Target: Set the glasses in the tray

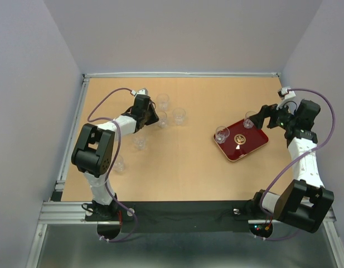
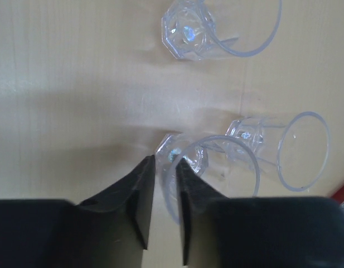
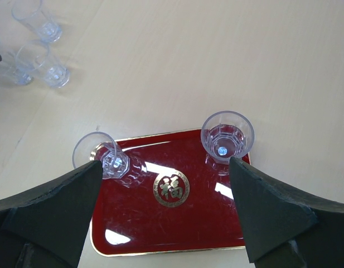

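Observation:
A clear glass (image 2: 216,153) stands at my left gripper (image 2: 165,160). One finger is inside its rim and the other outside, and a thin gap shows beside the wall, so the gripper is nearly closed. Two more glasses (image 2: 199,30) (image 2: 283,148) stand just beyond it. In the top view the left gripper (image 1: 156,120) is at the back left among those glasses. The dark red tray (image 3: 177,223) holds one glass (image 3: 102,156) at its left corner and another (image 3: 226,137) at its right. My right gripper (image 3: 165,163) hangs wide open above the tray with nothing in it.
Two further glasses (image 1: 140,140) (image 1: 119,163) stand on the wooden table (image 1: 188,173) close to the left arm. The tray (image 1: 241,146) lies at the right of the table. Grey walls close in the back and both sides.

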Available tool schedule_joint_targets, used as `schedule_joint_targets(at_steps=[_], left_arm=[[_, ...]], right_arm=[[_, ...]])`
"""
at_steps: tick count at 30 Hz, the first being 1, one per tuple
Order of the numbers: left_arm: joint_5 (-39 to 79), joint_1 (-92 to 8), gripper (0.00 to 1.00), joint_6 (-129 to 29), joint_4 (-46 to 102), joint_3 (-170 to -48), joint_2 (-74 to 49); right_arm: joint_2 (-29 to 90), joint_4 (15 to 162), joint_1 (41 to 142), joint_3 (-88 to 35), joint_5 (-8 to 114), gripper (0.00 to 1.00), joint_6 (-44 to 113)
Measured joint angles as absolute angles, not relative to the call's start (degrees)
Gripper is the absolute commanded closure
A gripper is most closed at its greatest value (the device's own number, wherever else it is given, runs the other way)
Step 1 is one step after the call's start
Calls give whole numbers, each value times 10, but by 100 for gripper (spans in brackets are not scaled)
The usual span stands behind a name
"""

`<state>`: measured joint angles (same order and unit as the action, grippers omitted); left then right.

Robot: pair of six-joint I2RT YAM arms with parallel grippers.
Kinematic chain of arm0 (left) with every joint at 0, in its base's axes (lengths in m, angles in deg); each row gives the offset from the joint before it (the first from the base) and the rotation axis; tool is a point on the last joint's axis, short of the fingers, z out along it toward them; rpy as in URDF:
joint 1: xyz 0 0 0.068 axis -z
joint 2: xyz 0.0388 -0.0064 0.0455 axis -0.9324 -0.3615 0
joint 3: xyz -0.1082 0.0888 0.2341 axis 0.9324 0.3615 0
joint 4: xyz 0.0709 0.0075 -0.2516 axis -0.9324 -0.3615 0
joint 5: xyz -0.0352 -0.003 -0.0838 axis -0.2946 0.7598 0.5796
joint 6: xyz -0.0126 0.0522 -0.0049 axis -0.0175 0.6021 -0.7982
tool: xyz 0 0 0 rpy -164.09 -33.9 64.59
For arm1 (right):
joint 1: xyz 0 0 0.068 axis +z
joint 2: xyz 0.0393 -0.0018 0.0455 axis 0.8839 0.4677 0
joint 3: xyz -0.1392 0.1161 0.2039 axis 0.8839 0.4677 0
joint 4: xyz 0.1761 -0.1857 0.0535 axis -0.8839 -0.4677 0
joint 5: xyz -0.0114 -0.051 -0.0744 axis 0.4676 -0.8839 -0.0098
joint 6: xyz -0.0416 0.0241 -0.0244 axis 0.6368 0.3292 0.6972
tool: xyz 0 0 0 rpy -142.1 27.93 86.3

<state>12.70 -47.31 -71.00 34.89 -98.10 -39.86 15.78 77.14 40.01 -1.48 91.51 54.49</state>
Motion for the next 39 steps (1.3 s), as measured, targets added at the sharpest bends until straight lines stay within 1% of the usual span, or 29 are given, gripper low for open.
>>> schedule_joint_targets(at_steps=[1, 2, 3, 4, 8, 12, 15, 21, 26, 29, 32, 34, 39], left_arm=[[127, -473, 84, -707, 347, -981, -400], [126, -473, 95, -705, 346, -981, -400], [124, -473, 99, -702, 343, -981, -400], [121, -473, 100, -699, 342, -981, -400], [113, -473, 100, -693, 339, -980, -396], [101, -473, 100, -685, 333, -960, -357], [92, -470, 100, -681, 332, -920, -289], [87, -448, 100, -678, 361, -826, -123], [97, -408, 100, -685, 386, -772, -60], [91, -366, 100, -692, 390, -764, -54], [73, -305, 100, -703, 398, -764, -56], [54, -264, 100, -713, 405, -764, -60], [-12, -188, 100, -739, 406, -782, -99]], right_arm=[[158, 772, 400, -15, 915, 0, 545], [158, 771, 400, -15, 915, 0, 545], [158, 772, 400, -15, 916, 0, 545], [158, 771, 400, -15, 916, 0, 545], [158, 771, 399, -15, 919, 0, 545], [158, 772, 399, -15, 921, 0, 545], [158, 772, 399, -15, 931, 0, 547], [158, 776, 399, -3, 1007, 0, 560], [158, 776, 400, 6, 1073, 0, 560], [151, 774, 410, 6, 1086, 0, 557], [139, 751, 434, -5, 1081, 0, 564], [139, 711, 474, -39, 1060, 0, 576], [147, 627, 625, -124, 954, 0, 601]])
